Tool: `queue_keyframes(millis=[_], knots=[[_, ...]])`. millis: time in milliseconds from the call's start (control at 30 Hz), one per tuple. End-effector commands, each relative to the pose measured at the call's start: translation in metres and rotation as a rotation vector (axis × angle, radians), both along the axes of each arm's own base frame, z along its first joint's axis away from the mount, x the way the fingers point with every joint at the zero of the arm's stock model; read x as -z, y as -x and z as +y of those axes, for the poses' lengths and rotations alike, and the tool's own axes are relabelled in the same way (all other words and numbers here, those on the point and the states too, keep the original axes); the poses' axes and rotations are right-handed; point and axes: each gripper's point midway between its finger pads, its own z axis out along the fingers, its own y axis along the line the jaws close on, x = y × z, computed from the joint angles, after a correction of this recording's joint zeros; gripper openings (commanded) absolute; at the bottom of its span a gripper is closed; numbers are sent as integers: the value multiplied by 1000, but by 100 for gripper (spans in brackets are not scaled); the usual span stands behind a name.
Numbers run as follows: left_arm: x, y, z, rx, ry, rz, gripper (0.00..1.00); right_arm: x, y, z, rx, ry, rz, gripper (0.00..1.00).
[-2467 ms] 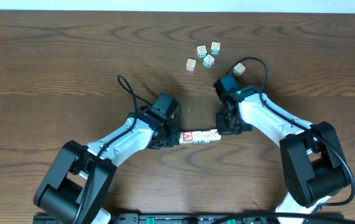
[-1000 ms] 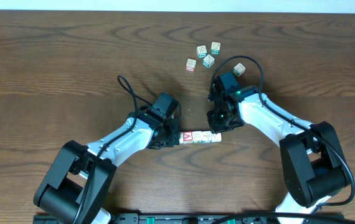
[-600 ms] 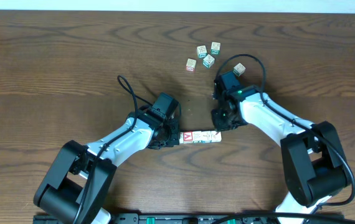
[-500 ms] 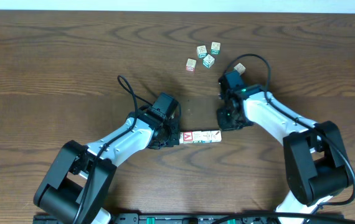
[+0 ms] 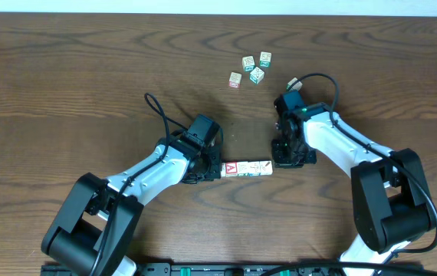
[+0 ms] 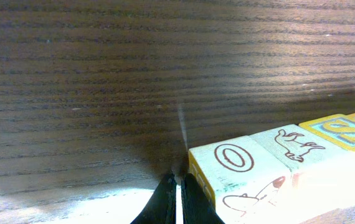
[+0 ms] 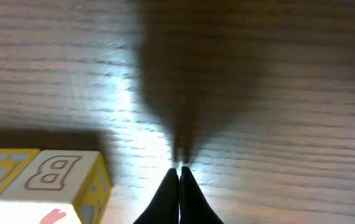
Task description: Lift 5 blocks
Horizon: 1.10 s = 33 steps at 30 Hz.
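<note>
A short row of blocks (image 5: 248, 168) lies end to end on the dark wooden table, the one with a red "A" (image 5: 231, 167) second from its left end. My left gripper (image 5: 220, 170) is shut, its tip against that left end. In the left wrist view the shut tips (image 6: 177, 182) touch the block printed "O" (image 6: 233, 158). My right gripper (image 5: 280, 162) is shut and low, just right of the row's right end. The right wrist view has the "B" block (image 7: 53, 174) left of the shut tips (image 7: 179, 172), a small gap between them.
Several loose blocks lie at the back of the table: a cluster (image 5: 251, 67) and a single one (image 5: 294, 83) beside the right arm's cable. Both arms reach in from the near edge of the table (image 5: 65, 92).
My right gripper has swung from above the row's right end, out to the right and down beside it. The left gripper and the row have not moved.
</note>
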Motion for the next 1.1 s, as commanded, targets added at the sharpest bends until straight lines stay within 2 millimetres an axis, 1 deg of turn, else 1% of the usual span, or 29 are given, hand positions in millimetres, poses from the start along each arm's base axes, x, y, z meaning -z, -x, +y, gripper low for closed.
queue_keyframes(millis=[0, 167, 467, 600, 767, 933, 1067], knots=[[-5, -2, -4, 4, 17, -5, 7, -2, 5, 12, -1, -42, 19, 1], [-5, -2, -4, 5, 16, -4, 7, -3, 6, 25, -23, -117, 26, 1], [-5, -2, -4, 5, 16, -4, 7, -3, 6, 25, -45, -117, 22, 1], [-5, -2, -5, 5, 17, -4, 7, -1, -1, 19, -50, -81, -13, 1], [-4, -1, -4, 5, 14, 0, 7, 2, 2, 20, -55, -84, -9, 1], [-5, -1, -4, 4, 15, -1, 7, 3, 9, 34, -84, -118, 1, 1], [-5, -1, -4, 4, 15, -1, 7, 3, 9, 46, -116, -133, -14, 1]])
